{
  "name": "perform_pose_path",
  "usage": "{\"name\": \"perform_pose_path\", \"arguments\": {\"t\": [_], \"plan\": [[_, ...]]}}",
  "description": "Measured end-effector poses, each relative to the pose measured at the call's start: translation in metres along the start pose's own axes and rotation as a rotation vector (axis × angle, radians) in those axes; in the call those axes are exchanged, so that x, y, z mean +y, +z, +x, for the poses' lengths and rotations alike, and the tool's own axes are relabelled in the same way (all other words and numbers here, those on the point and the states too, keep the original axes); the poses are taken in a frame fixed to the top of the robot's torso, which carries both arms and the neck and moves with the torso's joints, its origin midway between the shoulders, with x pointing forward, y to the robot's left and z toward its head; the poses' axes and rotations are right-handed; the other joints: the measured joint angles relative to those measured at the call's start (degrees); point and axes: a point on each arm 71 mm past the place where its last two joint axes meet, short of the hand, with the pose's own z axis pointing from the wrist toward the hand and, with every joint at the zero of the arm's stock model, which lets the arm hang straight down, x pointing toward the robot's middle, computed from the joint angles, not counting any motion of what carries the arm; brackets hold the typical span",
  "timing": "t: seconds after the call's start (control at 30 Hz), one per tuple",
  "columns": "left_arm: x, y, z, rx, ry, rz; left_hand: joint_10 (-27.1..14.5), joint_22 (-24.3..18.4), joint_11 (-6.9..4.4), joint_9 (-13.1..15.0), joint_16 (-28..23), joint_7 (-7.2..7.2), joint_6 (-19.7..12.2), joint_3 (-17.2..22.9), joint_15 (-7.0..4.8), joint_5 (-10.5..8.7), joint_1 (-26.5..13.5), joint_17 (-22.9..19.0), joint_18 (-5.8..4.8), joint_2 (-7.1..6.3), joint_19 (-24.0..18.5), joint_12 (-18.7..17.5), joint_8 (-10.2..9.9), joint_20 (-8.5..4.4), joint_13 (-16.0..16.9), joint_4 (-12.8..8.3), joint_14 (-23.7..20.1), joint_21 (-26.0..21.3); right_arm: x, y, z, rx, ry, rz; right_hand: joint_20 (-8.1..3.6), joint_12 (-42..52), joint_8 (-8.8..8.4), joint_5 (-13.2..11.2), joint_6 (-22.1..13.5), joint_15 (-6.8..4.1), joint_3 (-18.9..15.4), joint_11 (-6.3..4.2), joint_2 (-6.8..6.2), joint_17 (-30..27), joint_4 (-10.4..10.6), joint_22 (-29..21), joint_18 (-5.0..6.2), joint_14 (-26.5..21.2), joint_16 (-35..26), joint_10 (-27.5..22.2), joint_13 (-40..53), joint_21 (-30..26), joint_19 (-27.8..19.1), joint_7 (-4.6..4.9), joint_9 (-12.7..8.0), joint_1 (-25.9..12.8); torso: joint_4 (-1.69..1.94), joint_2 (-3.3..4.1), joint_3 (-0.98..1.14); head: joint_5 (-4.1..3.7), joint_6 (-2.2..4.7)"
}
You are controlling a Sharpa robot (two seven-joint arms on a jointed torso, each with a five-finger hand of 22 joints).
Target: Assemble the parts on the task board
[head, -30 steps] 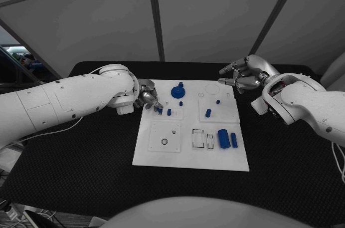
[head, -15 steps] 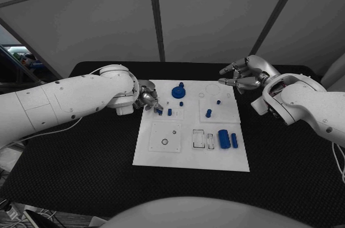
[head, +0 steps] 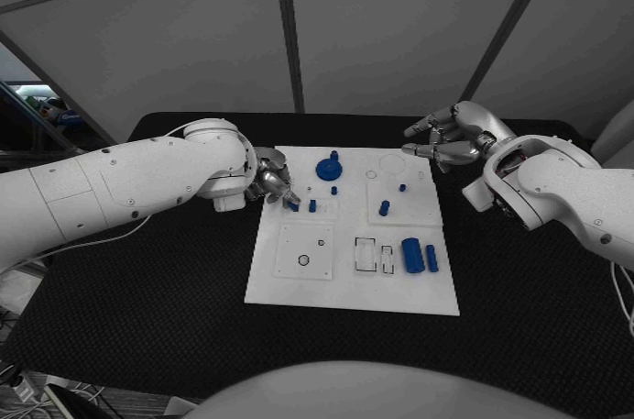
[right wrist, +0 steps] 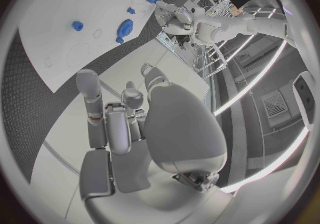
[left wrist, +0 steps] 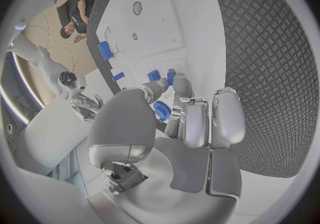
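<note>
The white task board [head: 346, 277] lies mid-table. My left hand [head: 274, 184] is at its far left part, and its thumb and a finger pinch a small blue peg [head: 293, 203] that stands on the board, with a second peg [head: 311, 205] right beside it. In the left wrist view the fingertips [left wrist: 178, 83] meet these pegs [left wrist: 170, 77]. A blue gear [head: 326, 169] stands just beyond the hand. My right hand [head: 444, 140] hovers past the board's far right corner, fingers apart and holding nothing.
More small blue pegs [head: 383, 208] stand on the board's right half, and two blue cylinders [head: 411, 254] lie near its right edge beside rectangular slots [head: 364, 254]. A round hole [head: 302, 259] sits in the near left square. Black table [head: 158, 291] surrounds the board.
The left hand's fingertips have shifted very slightly at the peg. The right hand has stayed where it was.
</note>
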Motion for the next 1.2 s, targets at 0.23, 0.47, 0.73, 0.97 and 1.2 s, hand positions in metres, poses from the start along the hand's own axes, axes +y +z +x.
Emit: {"name": "perform_pose_path", "arguments": {"t": [0.23, 0.47, 0.73, 0.97, 1.2], "plan": [[0.0007, 0.0003, 0.0011, 0.006, 0.004, -0.001, 0.51, 0.0, -0.1, 0.03, 0.0, 0.0, 0.0, 0.17, -0.03, 0.19, -0.37, 0.0, 0.0, -0.37, 0.0, 0.22, 0.17, 0.0, 0.06, -0.17, -0.02, 0.22, -0.0003, 0.0001, -0.0002, 0.0, 0.0, 0.001, 0.0, 0.0, 0.0, 0.0, 0.0, 0.0, 0.0, 0.0, 0.0, 0.0, 0.0, 0.0, 0.0, 0.0, 0.0, 0.0, 0.0, 0.0, 0.0, 0.0, 0.0, 0.0, -0.02, 0.0, 0.0, -0.07, -0.05], [0.0005, 0.0004, 0.0008, 0.008, 0.007, -0.001, 0.52, 0.0, -0.11, 0.11, 0.0, 0.0, 0.0, 0.22, -0.11, 0.19, -0.51, 0.0, 0.0, -0.53, 0.0, 0.23, 0.17, 0.0, 0.23, -0.22, -0.11, 0.22, -0.0014, 0.0003, -0.0009, -0.002, -0.001, 0.003, 0.0, 0.0, 0.0, -0.01, 0.0, 0.0, 0.0, 0.0, 0.0, 0.0, 0.0, 0.0, 0.0, 0.0, 0.0, 0.0, 0.0, 0.0, 0.0, 0.0, 0.0, 0.0, -0.04, 0.0, 0.0, -0.07, -0.06], [-0.0001, 0.0015, 0.0003, 0.008, 0.008, -0.001, 0.57, 0.0, -0.16, 0.11, 0.0, 0.0, 0.01, 0.22, -0.11, 0.17, -0.34, 0.0, 0.0, -0.71, 0.0, 0.23, 0.15, 0.0, 0.23, -0.22, -0.11, 0.22, -0.0017, 0.0005, -0.001, -0.002, -0.001, 0.004, 0.0, 0.0, 0.0, -0.01, 0.0, 0.0, 0.0, 0.0, 0.0, 0.0, 0.0, 0.0, 0.0, 0.0, 0.0, 0.0, 0.0, 0.0, 0.0, 0.0, 0.0, 0.0, -0.04, 0.0, 0.01, -0.07, 0.03], [-0.0004, 0.0037, -0.0009, 0.014, 0.011, -0.005, 0.99, 0.0, -0.16, 0.4, 0.0, -0.22, 0.24, 1.22, -0.11, 0.16, -0.81, 0.0, -0.02, -1.3, 0.0, 0.22, 0.51, 0.0, 0.24, -0.39, -0.11, 0.22, -0.0013, 0.0004, -0.0007, -0.001, -0.001, 0.003, 0.0, 0.0, 0.0, -0.02, 0.0, 0.0, 0.0, 0.0, 0.0, -0.01, 0.0, 0.0, 0.0, 0.0, 0.0, 0.0, 0.0, 0.0, 0.0, 0.0, 0.0, 0.0, -0.09, 0.02, 0.07, -0.08, -0.04], [-0.0012, 0.0059, -0.0018, 0.024, 0.015, -0.007, 1.9, 0.0, -1.08, 1.02, 0.23, -1.14, 1.16, 1.83, -0.11, 0.15, -2.63, 0.0, 0.0, -1.14, 0.21, 0.22, 1.5, -0.21, 0.0, -0.87, -0.11, 0.22, -0.0015, 0.0001, -0.001, -0.002, -0.001, 0.003, 0.0, 0.0, 0.0, -0.02, 0.0, 0.0, 0.0, 0.0, 0.0, 0.0, 0.0, 0.0, 0.0, 0.0, 0.0, 0.0, 0.0, 0.0, 0.0, 0.0, 0.0, 0.0, -0.09, 0.02, 0.07, -0.26, -0.17]]}}
